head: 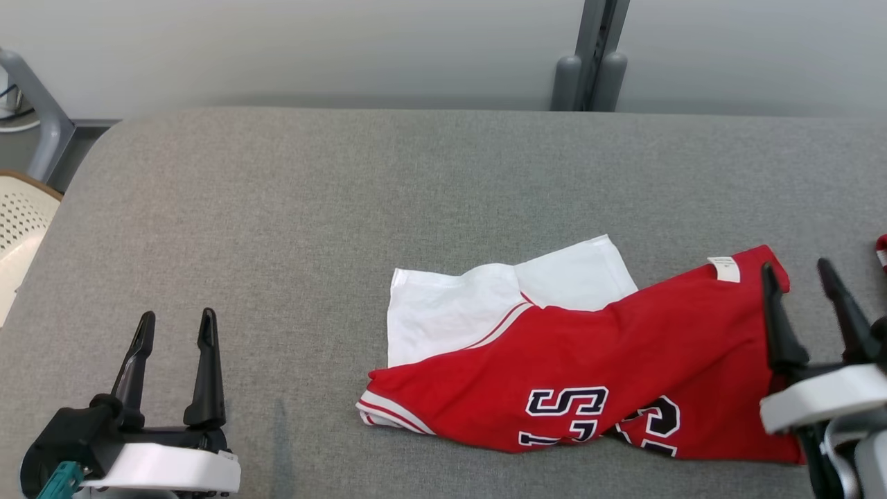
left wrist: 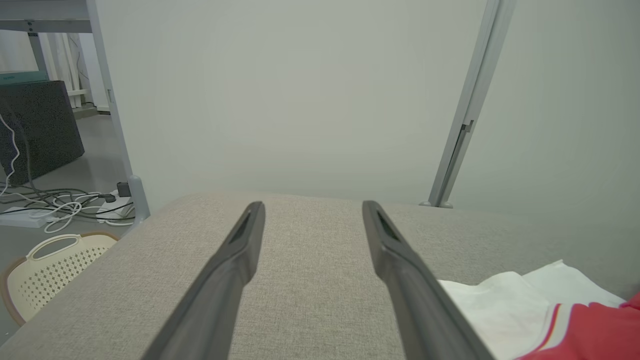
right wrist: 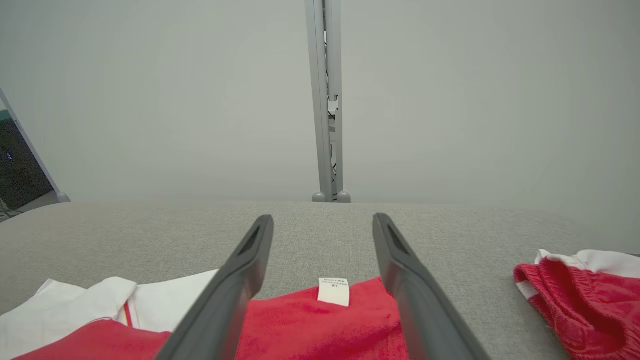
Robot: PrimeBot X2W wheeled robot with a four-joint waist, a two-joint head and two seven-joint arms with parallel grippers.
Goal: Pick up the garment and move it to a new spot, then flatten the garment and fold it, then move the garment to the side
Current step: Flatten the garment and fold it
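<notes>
1. I noted the crumpled red-and-white garment (head: 589,374) lying centre-right on the grey fabric bench (head: 277,229).
2. Right claw (head: 795,265) stood spread and empty over its labelled edge, seemingly poised for flattening; left claw (head: 177,315) likewise spread, well apart.

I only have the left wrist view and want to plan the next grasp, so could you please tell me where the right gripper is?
Observer: The right gripper is open at the garment's right end, with nothing held.
Operator: Thank you. What marks that end?
Observer: A white label sits at the red edge, between the fingers in the right wrist view.
Operator: Is anything else on the table?
Observer: Yes, a second red garment lies apart, further to the right.
</notes>
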